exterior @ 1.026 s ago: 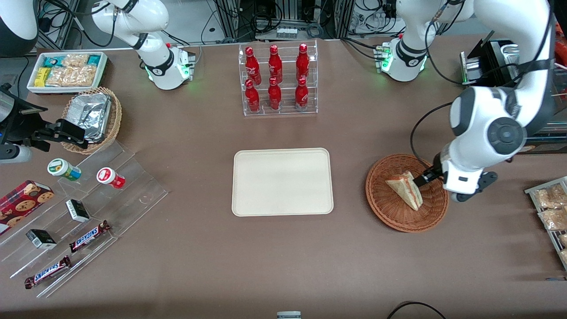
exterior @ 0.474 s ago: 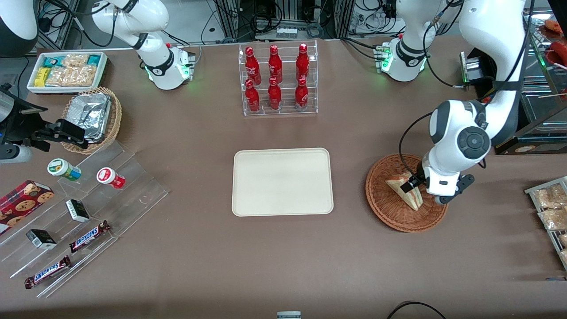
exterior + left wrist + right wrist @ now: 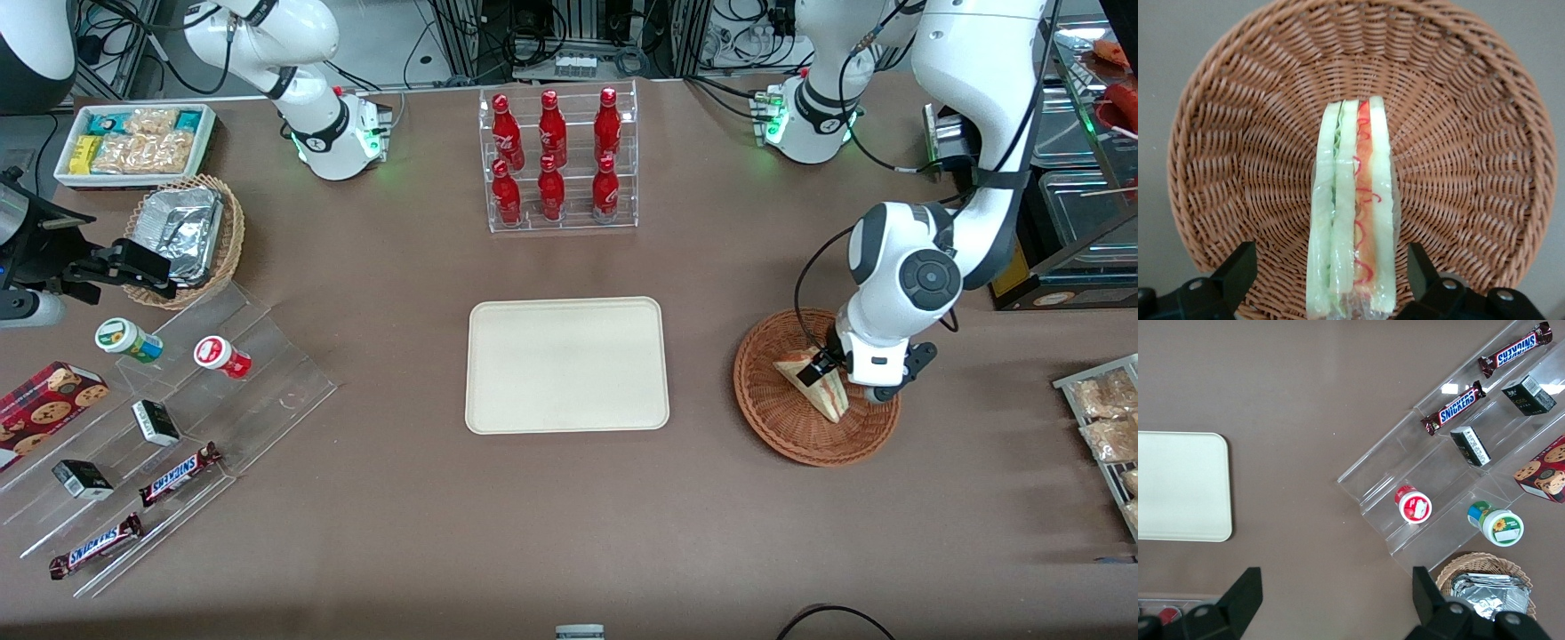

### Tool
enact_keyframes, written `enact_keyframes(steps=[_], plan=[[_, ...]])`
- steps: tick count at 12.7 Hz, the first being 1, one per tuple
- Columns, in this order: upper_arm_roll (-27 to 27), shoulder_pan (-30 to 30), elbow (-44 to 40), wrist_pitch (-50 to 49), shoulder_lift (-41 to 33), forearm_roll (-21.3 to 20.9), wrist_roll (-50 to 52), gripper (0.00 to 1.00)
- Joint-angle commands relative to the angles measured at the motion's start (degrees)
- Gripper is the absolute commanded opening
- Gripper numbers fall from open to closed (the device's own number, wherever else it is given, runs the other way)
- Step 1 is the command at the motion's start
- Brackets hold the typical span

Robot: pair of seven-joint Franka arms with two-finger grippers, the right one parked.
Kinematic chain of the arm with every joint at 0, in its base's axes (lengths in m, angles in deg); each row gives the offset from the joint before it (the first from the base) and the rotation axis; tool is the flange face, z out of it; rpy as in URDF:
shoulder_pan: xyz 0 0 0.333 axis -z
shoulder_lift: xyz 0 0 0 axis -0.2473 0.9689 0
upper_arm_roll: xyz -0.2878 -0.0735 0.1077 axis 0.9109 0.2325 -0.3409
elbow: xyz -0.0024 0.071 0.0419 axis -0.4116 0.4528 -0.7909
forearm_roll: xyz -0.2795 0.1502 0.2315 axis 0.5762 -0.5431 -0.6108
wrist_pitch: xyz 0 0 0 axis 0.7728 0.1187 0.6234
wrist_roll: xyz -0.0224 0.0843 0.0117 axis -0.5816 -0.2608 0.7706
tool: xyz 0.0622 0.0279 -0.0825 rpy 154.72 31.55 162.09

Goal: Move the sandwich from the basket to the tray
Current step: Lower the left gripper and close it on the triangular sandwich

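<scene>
Front view: the gripper point(image 3: 820, 368) is still above the basket point(image 3: 815, 388), at the end of the sandwich point(image 3: 816, 385) that lies farther from the camera. The sandwich rests on the basket's woven floor, its tip pointing toward the camera. The tray point(image 3: 566, 364) lies on the table point(image 3: 569, 498) well apart from the gripper, sideways toward the parked arm's end, with nothing on it. A clear rack of red bottles point(image 3: 557, 160) stands farther from the camera than the tray, also well apart from the gripper.

Left wrist view: the gripper point(image 3: 1331, 270) is spread wide, one dark finger point(image 3: 1238, 273) on each side of the sandwich point(image 3: 1353, 207), neither one touching it, so nothing is grasped. The sandwich stands on its edge between them, its pale bread layers, green filling and red-pink filling running straight away from the gripper across the basket point(image 3: 1471, 167). The basket's rim circles it all round, with table showing outside the rim.

Right wrist view: one end of the tray point(image 3: 1181, 487) shows on the brown table, and a clear stepped stand point(image 3: 1451, 453) holds candy bars, small boxes and two jars; the working gripper does not appear here.
</scene>
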Motion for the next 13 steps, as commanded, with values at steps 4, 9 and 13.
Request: enact_keyframes(steps=[4, 9, 13], plan=[[0.5, 0.8, 0.2, 1.5, 1.1, 0.0, 3.1, 0.32], [0.5, 0.8, -3.8, -2.0, -0.1, 0.0, 3.7, 0.0], [4.1, 0.7, -19.2, -25.8, -0.4, -0.2, 3.8, 0.0]])
